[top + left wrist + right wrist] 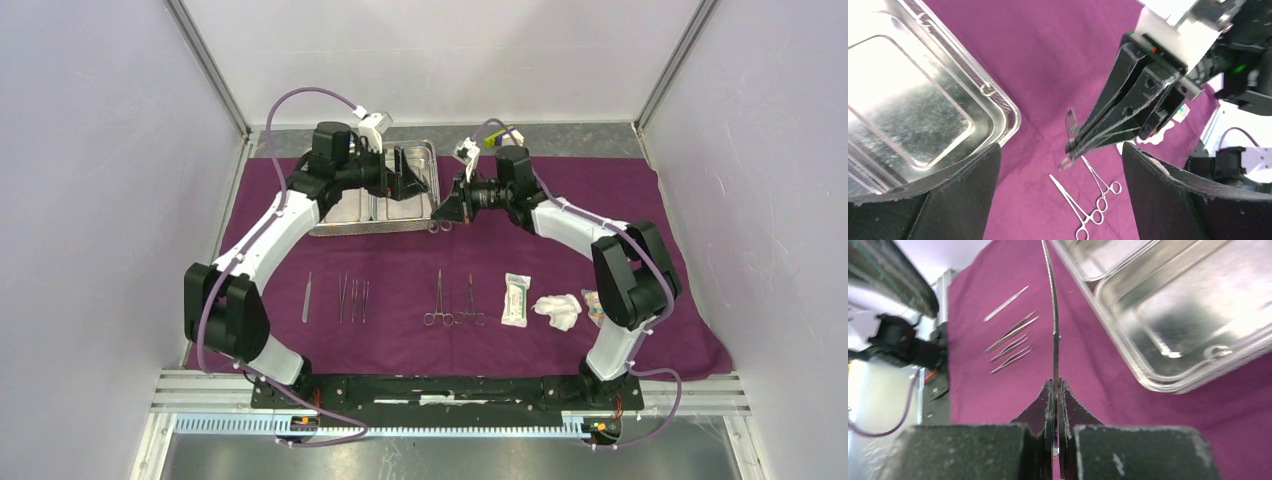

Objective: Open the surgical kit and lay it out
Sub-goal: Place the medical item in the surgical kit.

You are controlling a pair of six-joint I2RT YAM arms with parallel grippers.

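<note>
The dark purple cloth (560, 200) lies spread over the table, with the steel tray (360, 229) at the back. My right gripper (443, 212) is shut on a ring-handled metal instrument (440, 226) just right of the tray; the blade runs up edge-on (1053, 315) from the closed fingertips (1056, 387). My left gripper (410, 183) hovers over the tray's right side, open and empty, its fingers (963, 190) wide on either side of the right gripper's tips (1075, 147). The tray (1008, 115) shows nothing in its compartment.
A row lies near the front: tweezers (307, 297), several slim instruments (352, 298), two ring-handled forceps (438, 300) (469, 302), a white packet (516, 299), gauze (557, 310) and a small clear packet (592, 305). Grey walls close three sides.
</note>
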